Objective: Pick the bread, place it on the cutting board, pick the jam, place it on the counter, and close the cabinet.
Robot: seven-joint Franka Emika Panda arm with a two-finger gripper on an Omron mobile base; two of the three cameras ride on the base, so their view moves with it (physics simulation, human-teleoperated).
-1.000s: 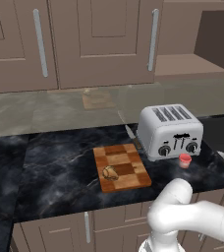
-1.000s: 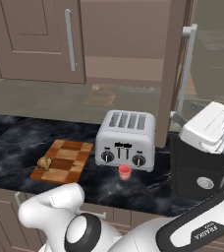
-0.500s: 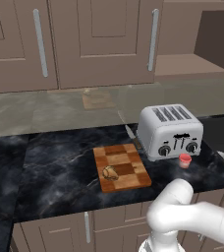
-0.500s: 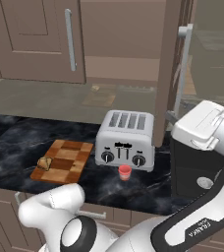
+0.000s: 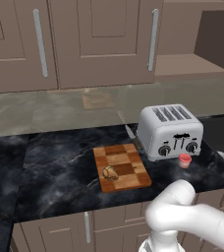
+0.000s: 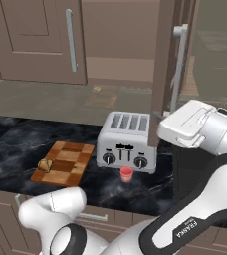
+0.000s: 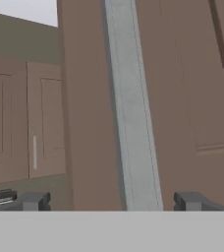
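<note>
The bread (image 5: 110,172) (image 6: 46,165) lies on the near left corner of the checkered cutting board (image 5: 126,161) (image 6: 65,158). In front of the toaster, the small red jam (image 5: 184,160) (image 6: 126,174) stands on the black counter (image 5: 50,172) (image 6: 6,144). One tall door of the cabinet (image 6: 164,64) stands open, edge-on, with its silver handle (image 6: 177,69) (image 7: 132,108). My white hand (image 6: 187,127) is right beside that door's lower edge. My gripper (image 7: 113,202) is open, and the handle and door edge run up between its fingertips (image 7: 33,201).
A silver toaster (image 5: 169,131) (image 6: 126,141) sits right of the board, with a knife-like blade (image 5: 131,134) behind it. A pale stone ledge (image 5: 35,115) runs behind the counter under closed cabinet doors (image 5: 99,44). The arm's white links cross the bottom of both base views.
In the right base view my hand has moved left, and the open door with its handle has swung a little left with it. Bread, jam and board have not moved.
</note>
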